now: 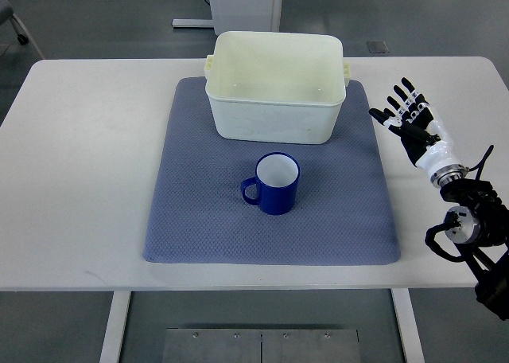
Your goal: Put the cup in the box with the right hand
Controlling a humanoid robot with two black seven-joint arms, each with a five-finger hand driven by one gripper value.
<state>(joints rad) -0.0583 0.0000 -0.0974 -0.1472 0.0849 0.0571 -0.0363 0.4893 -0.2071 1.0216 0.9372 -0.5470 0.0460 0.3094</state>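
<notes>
Left arm not in view; white table [71, 180] carries a blue-grey mat [199, 220], and the blue cup [273, 184] stands upright, mouth up, on the mat's middle with its handle pointing left, just in front of the cream box [274, 92], not touching it. Right hand [409, 116] hovers over bare table off the mat's right edge, fingers spread, holding nothing. Cup lies left of and slightly nearer than that hand, handle on the far side, so the reach likely goes leftward to the body.
</notes>
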